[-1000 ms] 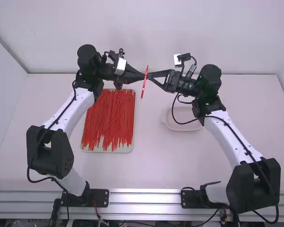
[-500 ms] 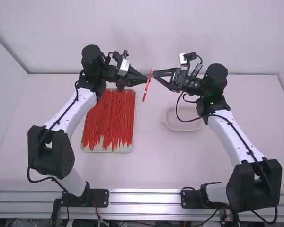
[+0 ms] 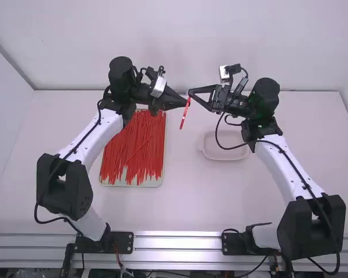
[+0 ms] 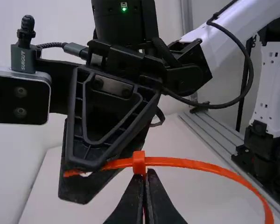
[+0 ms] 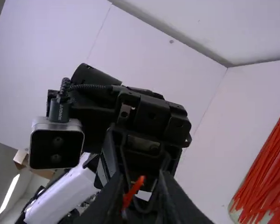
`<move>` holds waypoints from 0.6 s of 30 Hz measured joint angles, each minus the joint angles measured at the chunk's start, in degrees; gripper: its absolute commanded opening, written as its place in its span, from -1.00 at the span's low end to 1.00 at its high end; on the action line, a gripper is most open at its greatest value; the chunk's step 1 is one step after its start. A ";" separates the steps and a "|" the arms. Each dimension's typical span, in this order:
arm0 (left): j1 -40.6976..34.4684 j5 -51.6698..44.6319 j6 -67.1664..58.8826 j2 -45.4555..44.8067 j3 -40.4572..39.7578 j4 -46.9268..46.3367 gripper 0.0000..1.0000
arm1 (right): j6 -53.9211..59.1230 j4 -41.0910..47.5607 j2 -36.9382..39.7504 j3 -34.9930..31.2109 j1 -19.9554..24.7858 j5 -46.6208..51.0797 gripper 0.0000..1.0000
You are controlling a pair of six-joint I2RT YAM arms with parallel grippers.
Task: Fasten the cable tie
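The thin orange-red plastic cable tie (image 3: 185, 113) is held in the air above the white table (image 3: 46, 127), between the two arms and near the pale tray of loose red ties (image 3: 131, 185). It is clamped at its small square head by the closed left tool (image 4: 143, 179), while its tail end is straddled by the parted fingers of the right tool (image 5: 139, 193). The strap is judged light, springy and slick, so it would best be gripped close behind the tail tip, where less bending is allowed during feeding.
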State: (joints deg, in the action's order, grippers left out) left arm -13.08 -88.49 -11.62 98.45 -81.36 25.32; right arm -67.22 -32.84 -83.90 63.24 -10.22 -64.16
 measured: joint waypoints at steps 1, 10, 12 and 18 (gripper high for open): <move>0.00 0.00 0.00 0.00 0.00 -0.02 -0.96 | -0.20 0.00 0.00 0.00 0.00 0.00 -0.82; 0.00 -0.02 0.00 0.00 0.15 -0.24 -0.96 | -0.55 -0.39 0.00 0.00 0.00 -0.11 -1.00; 0.00 -0.02 -0.04 0.00 0.44 -0.22 -0.96 | -0.55 -0.37 0.00 0.00 0.00 -0.26 -1.00; -0.22 0.00 -0.04 0.02 0.74 -0.24 -0.96 | -0.52 -1.49 0.00 0.00 0.00 -0.37 -1.00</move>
State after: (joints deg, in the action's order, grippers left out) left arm -13.30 -88.49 -11.66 98.48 -80.62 25.08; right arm -67.75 -34.33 -83.90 63.24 -10.22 -64.53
